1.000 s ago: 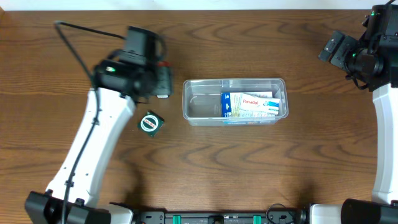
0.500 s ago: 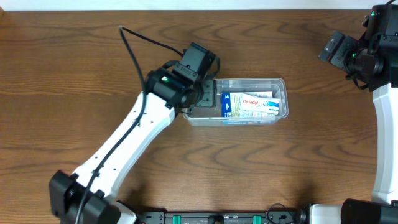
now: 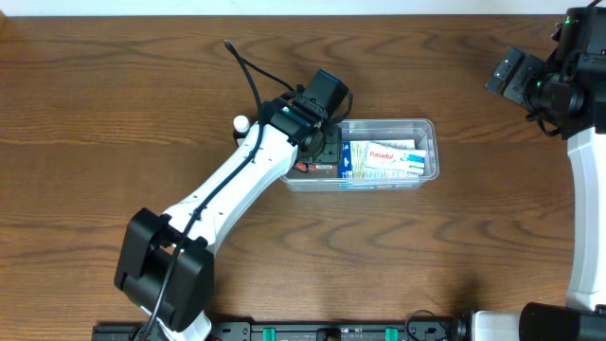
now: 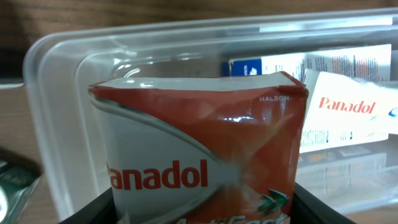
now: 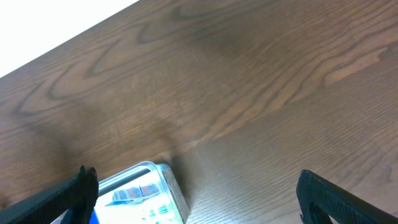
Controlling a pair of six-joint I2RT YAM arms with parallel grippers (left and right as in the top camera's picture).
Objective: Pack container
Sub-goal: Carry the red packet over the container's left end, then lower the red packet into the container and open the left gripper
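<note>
Black left gripper [image 3: 319,157] is clenched on a red Panadol box [image 4: 199,155], fingers [image 4: 93,208] pinching its two sides; the box front is dented near the top. Gripper and box hang at the left end of the container [image 3: 431,142]. Red of the box shows above the near rim there in the overhead view. Can't tell if the box touches the container floor. In the left wrist view the container [image 4: 56,93] wall curves around behind and left of the held box. Blue-and-white Panadol box [image 3: 381,159] lies flat in the right half of the container, just beside the held box, also seen at [image 4: 348,106]. Container sits mid-table, a bit toward the far edge, long side parallel to it, on the brown wood table [image 3: 426,246]. Dark green item [image 4: 12,186] lies outside the container's left wall, too cropped to identify. Right gripper [image 3: 507,74] is released, jaws spread wide, holding nothing, up by the far right corner of the table, well apart from the container; its wrist view catches only a container [image 5: 155,180] corner.
</note>
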